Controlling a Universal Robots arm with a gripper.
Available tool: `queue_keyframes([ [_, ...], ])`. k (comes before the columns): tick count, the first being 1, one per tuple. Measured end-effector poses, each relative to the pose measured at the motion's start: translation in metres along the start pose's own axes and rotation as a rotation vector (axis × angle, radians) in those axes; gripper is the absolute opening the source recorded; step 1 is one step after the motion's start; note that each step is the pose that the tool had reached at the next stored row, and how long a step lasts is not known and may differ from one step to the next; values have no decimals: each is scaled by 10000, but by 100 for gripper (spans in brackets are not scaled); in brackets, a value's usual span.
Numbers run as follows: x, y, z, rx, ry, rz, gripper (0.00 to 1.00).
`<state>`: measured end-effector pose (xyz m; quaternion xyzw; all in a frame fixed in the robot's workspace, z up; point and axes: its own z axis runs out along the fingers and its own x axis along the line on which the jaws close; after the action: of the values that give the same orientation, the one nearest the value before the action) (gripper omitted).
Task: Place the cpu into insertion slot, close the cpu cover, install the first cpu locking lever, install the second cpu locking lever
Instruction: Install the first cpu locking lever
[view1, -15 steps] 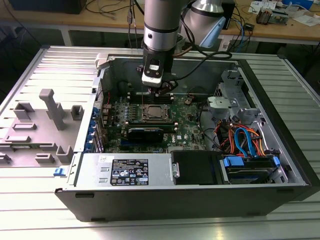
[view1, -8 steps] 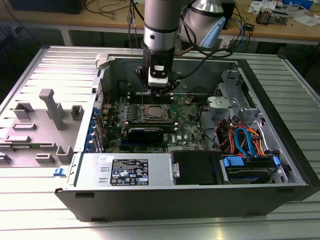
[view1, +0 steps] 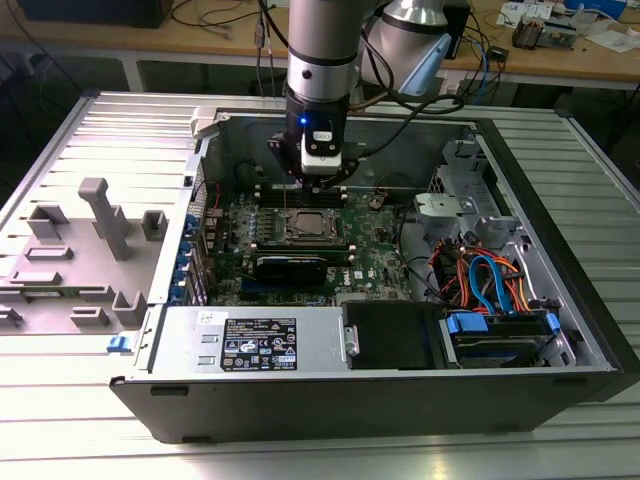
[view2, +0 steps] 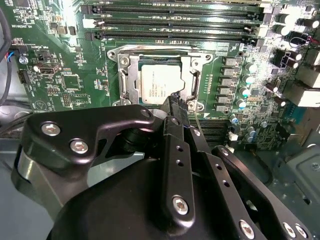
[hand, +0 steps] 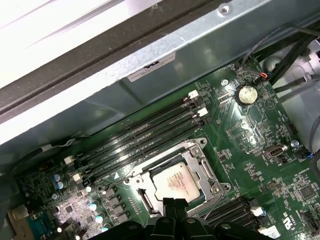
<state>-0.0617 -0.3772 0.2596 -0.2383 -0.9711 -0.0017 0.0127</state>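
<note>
Cpu (view2: 159, 86) is seen seated in the insertion slot (view2: 123, 61), cpu cover (view2: 192, 75) laid over it. Gripper (view2: 174, 102) is held at the slot's edge, fingers drawn together, nothing gripped.

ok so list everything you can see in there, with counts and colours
computer case: one, black and silver, open on the metal table
motherboard: one, green, inside the case
cpu: one, silver-grey, seated in the insertion slot
cpu cover: one, silvery, down around the cpu
memory slots: several, black, beside the insertion slot
coin battery: one, silver, on the motherboard
cables: several, blue and orange, in the case at the exterior view's right
plastic fixture: one, grey, beside the case at the exterior view's left
arm: one, grey, above the case
gripper: one, black, shut, over the insertion slot's edge
</note>
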Motion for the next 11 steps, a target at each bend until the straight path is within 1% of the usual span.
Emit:
queue_keyframes([
  [8, 1, 0, 0, 0, 0, -23, 11],
  [10, 5, -2, 0, 3, 0, -120, 11],
  [11, 10, -5, 0, 6, -1, -254, 11],
])
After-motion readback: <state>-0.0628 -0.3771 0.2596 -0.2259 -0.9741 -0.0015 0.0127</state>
